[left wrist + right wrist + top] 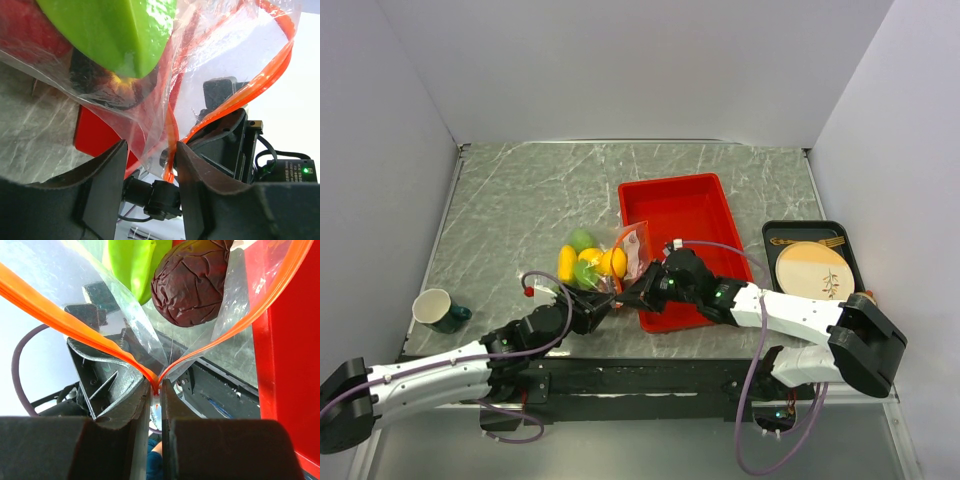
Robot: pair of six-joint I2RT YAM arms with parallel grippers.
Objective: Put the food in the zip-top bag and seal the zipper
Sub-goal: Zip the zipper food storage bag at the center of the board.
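Your right gripper (156, 392) was clenched on the zipper (80, 327), its two fingers pressed together over the orange-red strip right where the two sides of the bag's mouth met. Above that pinch the strip split into a V, running toward eleven and one o'clock in the right wrist view. Your left gripper (150, 170) was released — its fingers (107, 180) stood apart, with a fold of the zip-top bag (150, 115) and a run of orange strip hanging loose in the gap.

Inside the clear film you had a green toy fruit (115, 30) and a dark red toy fruit (192, 280), just beside each other. From the top camera the bag lay on the grey marbled table (520, 200) at nine o'clock of the red tray (685, 215), just beside its left wall. Yellow toy fruits (567, 264) clustered there — whether all sat inside the film you could not tell. Both grippers met at the bag's six o'clock edge. A tan plate (813, 270) sat at three o'clock of the tray, and a dark green cup (438, 308) stood well apart at nine o'clock of the bag.
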